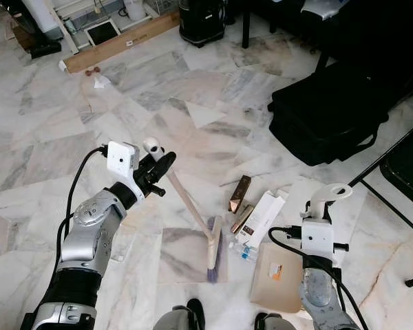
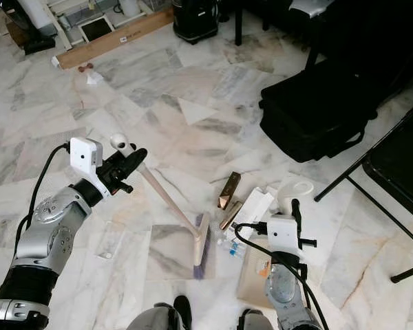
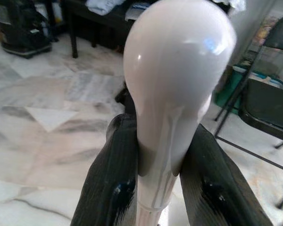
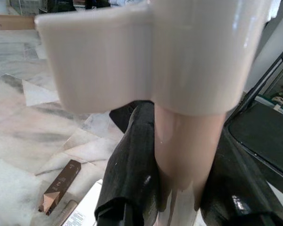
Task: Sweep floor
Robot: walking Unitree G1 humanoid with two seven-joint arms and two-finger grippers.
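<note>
The left pincer (image 1: 158, 168) pinches the white rounded knob topping the slanted, pale wooden broom (image 1: 193, 213), whose bristle head rests on the white veined marble floor (image 1: 48, 124) just in front of the robot. The right pincer (image 4: 179, 188) is clamped around the pale stem of an upright dustpan handle (image 1: 327, 199) with a white plastic cap. Beside the bristles lie a brown faceted box (image 1: 239, 193), a white carton (image 1: 263, 217) and the tan plastic pan of the dustpan. A black bag (image 1: 330, 113) sits farther right.
</note>
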